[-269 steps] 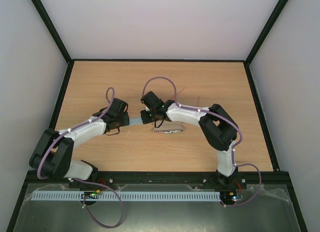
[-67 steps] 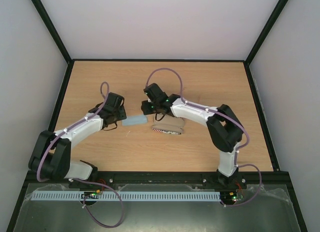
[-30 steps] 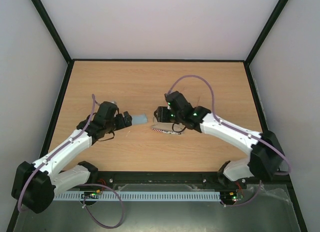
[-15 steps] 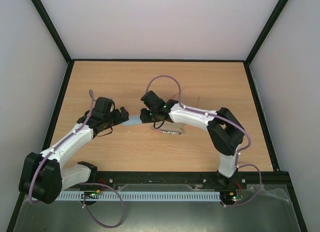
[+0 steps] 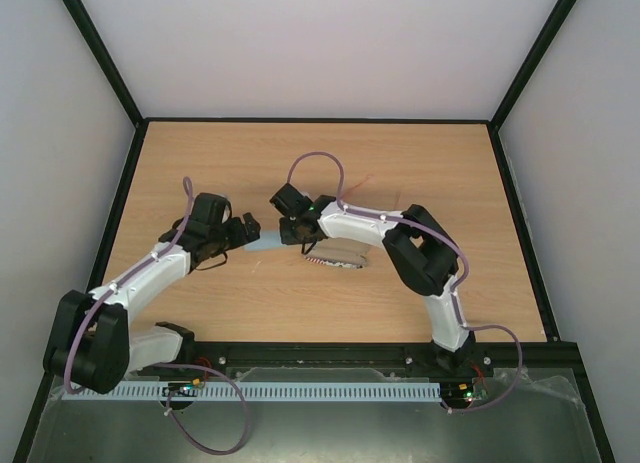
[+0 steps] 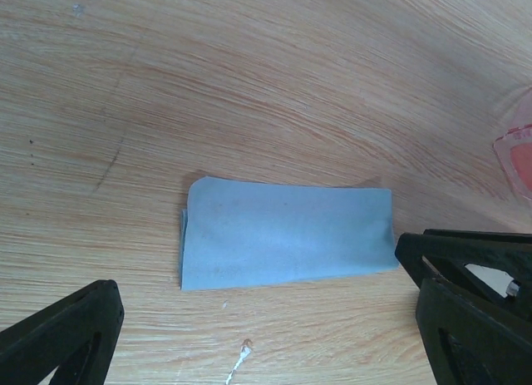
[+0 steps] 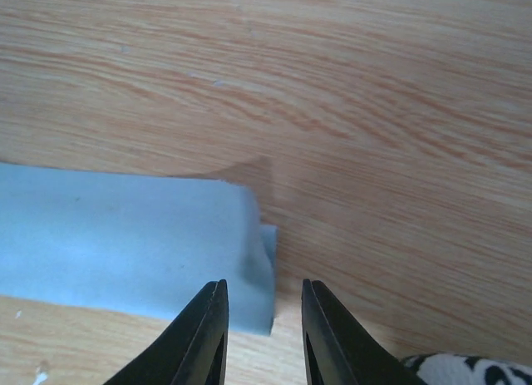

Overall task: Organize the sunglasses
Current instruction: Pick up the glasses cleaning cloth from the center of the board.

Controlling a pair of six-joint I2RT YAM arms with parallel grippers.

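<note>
The sunglasses (image 6: 517,148) show as a red-orange lens and rim at the right edge of the left wrist view; in the top view the right arm partly covers them. A folded light blue cloth (image 5: 268,244) lies flat between the two grippers. My left gripper (image 5: 247,231) is wide open at the cloth's left end, its fingers standing either side of the cloth (image 6: 283,234). My right gripper (image 5: 289,232) hovers at the cloth's right end. Its jaws (image 7: 262,323) are narrowly apart over the cloth's (image 7: 125,235) folded corner, not touching it.
The flag-patterned case (image 5: 336,256) lies just right of the cloth, below the right forearm; a bit of it (image 7: 465,370) shows at the bottom right of the right wrist view. Black frame rails border the wooden table (image 5: 300,153).
The right gripper has moved left from above the case to the cloth's right end, and its jaws have narrowed. The left gripper stays open beside the cloth.
</note>
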